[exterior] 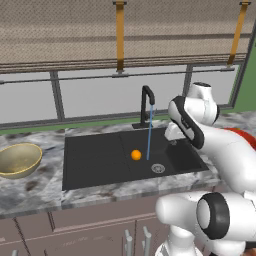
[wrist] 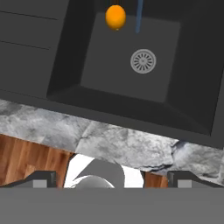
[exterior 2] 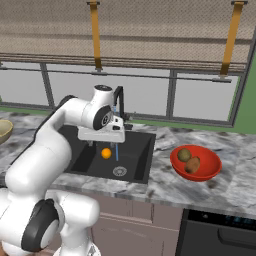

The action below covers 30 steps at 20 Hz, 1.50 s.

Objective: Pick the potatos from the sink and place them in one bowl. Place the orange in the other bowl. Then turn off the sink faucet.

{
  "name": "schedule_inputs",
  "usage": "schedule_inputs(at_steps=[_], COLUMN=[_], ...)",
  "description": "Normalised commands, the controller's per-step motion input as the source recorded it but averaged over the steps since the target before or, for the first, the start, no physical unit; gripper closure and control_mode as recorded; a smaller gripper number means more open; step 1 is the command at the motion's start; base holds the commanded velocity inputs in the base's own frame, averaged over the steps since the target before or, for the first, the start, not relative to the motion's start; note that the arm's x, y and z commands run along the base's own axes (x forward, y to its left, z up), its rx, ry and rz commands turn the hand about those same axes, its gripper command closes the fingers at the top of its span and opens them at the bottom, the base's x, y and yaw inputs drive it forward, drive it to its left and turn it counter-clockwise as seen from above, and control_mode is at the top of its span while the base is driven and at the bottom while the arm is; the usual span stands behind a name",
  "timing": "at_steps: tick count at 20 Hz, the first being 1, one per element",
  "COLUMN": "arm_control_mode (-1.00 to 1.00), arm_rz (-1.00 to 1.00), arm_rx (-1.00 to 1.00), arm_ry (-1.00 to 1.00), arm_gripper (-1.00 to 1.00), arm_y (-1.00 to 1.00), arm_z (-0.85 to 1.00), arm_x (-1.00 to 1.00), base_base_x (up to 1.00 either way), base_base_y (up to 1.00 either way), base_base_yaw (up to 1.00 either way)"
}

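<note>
The orange [exterior: 136,155] [exterior 2: 106,153] [wrist: 116,16] lies in the black sink [exterior: 90,160] [exterior 2: 137,150], left of the round drain [wrist: 143,61]. Water runs in a thin blue stream [exterior: 149,135] from the black sink faucet [exterior: 146,105] [exterior 2: 119,100]. Both potatos [exterior 2: 184,154] [exterior 2: 192,165] rest in the red bowl [exterior 2: 212,170] on the counter to the right. At the far left stands the tan-yellow bowl [exterior: 17,159], with nothing in it. My gripper [exterior: 174,141] [exterior 2: 103,144] [wrist: 112,178] hangs open and empty above the sink's front right part, well short of the orange.
Grey marbled counter [exterior: 30,192] surrounds the basin, with a window wall [exterior: 100,95] close behind the faucet. A dark appliance front [exterior 2: 220,230] sits below the counter at the right. My own white arm rises in front of the counter.
</note>
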Motion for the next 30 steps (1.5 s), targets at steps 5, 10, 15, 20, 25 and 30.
schedule_inputs(at_steps=[5,10,15,20,25,30], arm_control_mode=[-1.0,-1.0,-1.0,-1.0,-1.0,-1.0], arm_rz=[0.0,-0.01,-0.04,-0.07,-0.03,-0.01], arm_rx=[0.03,0.05,0.03,0.0,0.02,0.03], arm_ry=[-0.06,-0.05,-0.01,0.0,0.0,0.0], arm_gripper=[-1.0,-1.0,-1.0,-1.0,-1.0,-1.0], arm_y=[0.82,0.5,0.29,0.04,0.0,-0.03], arm_z=[-0.27,-0.31,-0.23,-0.15,-0.06,0.0], arm_x=[0.0,0.05,0.17,0.26,0.4,0.32], base_base_x=[0.0,0.0,0.0,0.0,0.0,0.0], base_base_y=[0.0,0.0,0.0,0.0,0.0,0.0], base_base_yaw=[0.0,0.0,0.0,0.0,0.0,0.0])
